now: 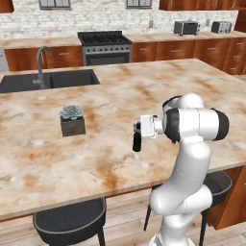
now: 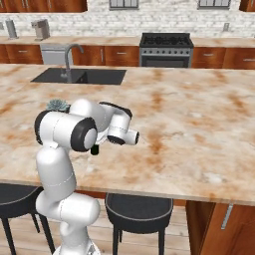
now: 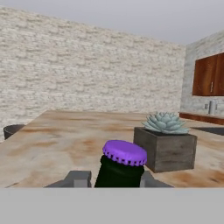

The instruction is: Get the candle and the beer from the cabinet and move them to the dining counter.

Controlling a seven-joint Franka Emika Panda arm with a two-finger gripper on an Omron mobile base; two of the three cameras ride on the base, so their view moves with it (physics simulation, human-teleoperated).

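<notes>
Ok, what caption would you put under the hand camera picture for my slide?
The gripper holds the purple-capped beer above the dining counter, near a potted succulent.

White arm folded at the counter, gripper clamped on a bottle

The white two-finger gripper sits just right of centre in the left base view, pointing left and level, jaws closed around the slim dark bottle with purple cap; the thick white dark-jointed arm rises from the lower right.

Beer over dining counter — succulent planter to right.
</notes>
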